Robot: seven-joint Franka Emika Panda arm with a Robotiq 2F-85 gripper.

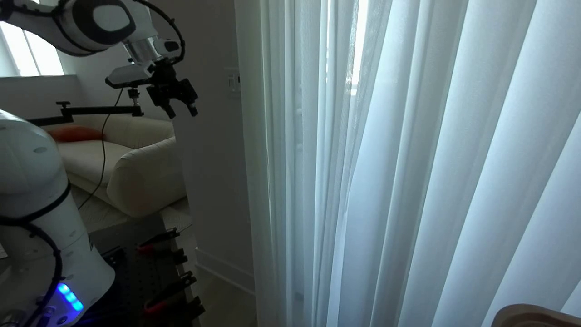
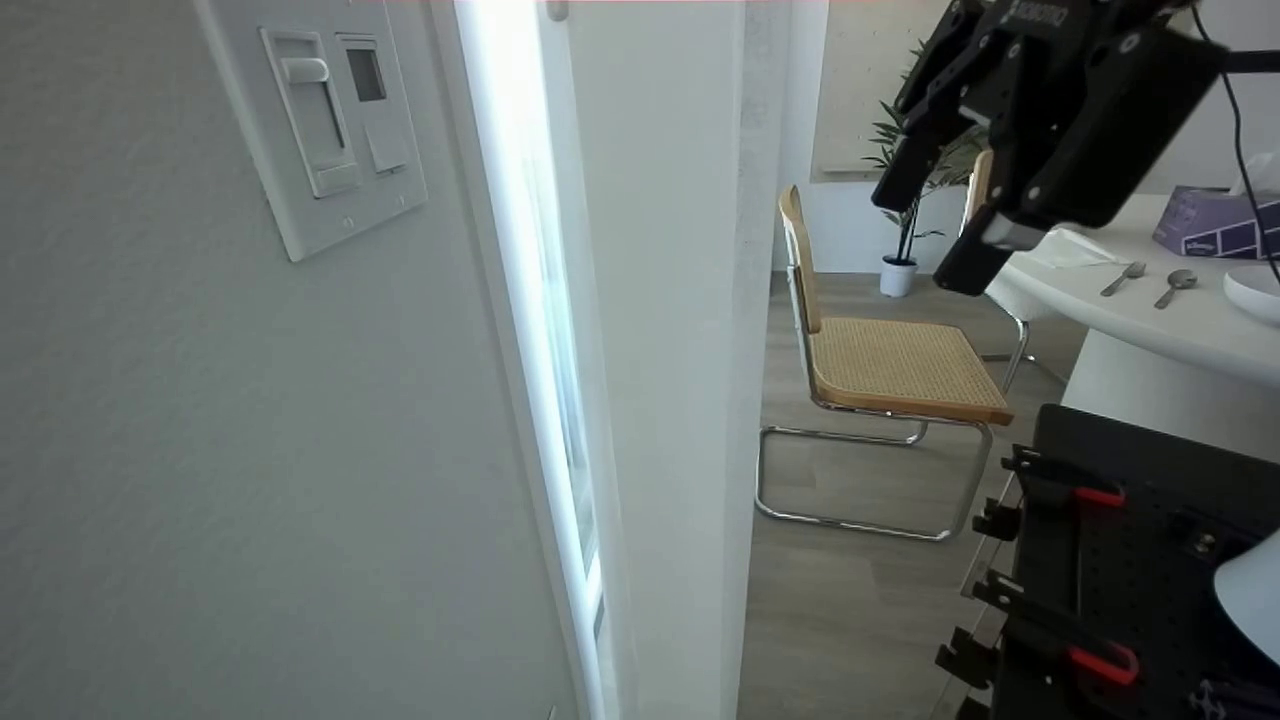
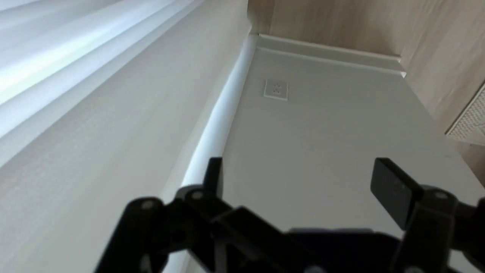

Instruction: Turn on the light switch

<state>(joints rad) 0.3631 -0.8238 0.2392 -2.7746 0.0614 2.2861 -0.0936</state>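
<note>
as lining up presumably needs room, i log: gripper (image 3: 297,178), one, jaws apart, empty, clear of the wall (image 2: 300,450); light switch (image 2: 325,115), one, upper left in an exterior view, wall-mounted, untouched.

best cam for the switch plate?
Best in an exterior view: the switch plate is large, its slider distinct, top cropped. The switch plate also appears, small and dim, in an exterior view; the wrist view lacks it.

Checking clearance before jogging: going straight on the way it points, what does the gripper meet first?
Probably the wall, below the light switch: the wrist view shows wall beyond the open fingers of the gripper. Depth is unclear, so how soon is hard to say.
</note>
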